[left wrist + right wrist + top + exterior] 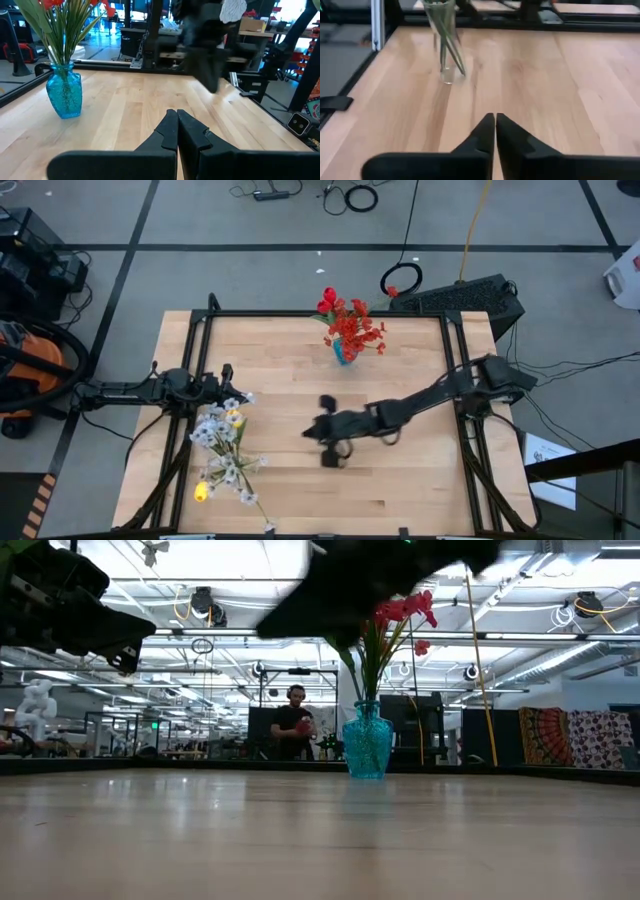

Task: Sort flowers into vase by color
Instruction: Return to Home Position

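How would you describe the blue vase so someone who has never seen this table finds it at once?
On the wooden table, look to the middle of the edge at the top of the high view. The teal-blue vase stands there upright, holding only red flowers. The other vase, near the left arm, is clear glass with white and yellow flowers.

In the foreground centre of the frame, the left gripper (176,131) had its two dark fingers pressed together over the wooden table (125,112). Farther back, a teal-blue glass vase (64,95) stood upright on the wood, holding red flowers (50,3) on green stems. A blurred dark arm (202,45) hung mid-frame beyond.
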`<control>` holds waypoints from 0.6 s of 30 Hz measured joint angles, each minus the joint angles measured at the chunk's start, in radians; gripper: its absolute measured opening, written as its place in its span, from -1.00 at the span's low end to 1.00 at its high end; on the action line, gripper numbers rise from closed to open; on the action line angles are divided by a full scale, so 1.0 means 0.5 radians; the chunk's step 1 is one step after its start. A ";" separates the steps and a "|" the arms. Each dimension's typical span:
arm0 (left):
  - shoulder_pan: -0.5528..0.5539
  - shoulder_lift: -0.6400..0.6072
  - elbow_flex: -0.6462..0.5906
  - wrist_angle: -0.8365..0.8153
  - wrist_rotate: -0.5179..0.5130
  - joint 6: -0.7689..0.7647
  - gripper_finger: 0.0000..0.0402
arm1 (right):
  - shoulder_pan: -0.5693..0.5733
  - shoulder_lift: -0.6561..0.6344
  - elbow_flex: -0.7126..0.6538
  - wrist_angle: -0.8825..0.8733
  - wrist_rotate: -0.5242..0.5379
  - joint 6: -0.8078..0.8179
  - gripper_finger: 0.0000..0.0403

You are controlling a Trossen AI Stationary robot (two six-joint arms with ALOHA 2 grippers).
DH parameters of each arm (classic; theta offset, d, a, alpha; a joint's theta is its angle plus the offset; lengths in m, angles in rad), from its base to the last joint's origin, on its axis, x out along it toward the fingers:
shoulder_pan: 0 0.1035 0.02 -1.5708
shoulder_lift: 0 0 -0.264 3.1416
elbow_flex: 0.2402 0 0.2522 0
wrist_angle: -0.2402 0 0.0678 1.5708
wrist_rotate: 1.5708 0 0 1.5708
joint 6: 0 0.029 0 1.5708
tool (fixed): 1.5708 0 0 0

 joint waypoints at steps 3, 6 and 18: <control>0.000 0.000 0.000 0.001 -0.002 0.000 -0.99 | -0.003 -0.233 -0.460 0.378 0.070 0.107 -0.95; 0.000 0.000 0.001 0.001 -0.003 0.000 -0.99 | -0.010 -0.501 -0.891 0.666 0.171 0.081 -0.97; 0.001 0.000 0.000 0.000 -0.003 0.000 -0.99 | -0.359 -1.481 -2.071 1.403 -0.167 0.176 -1.00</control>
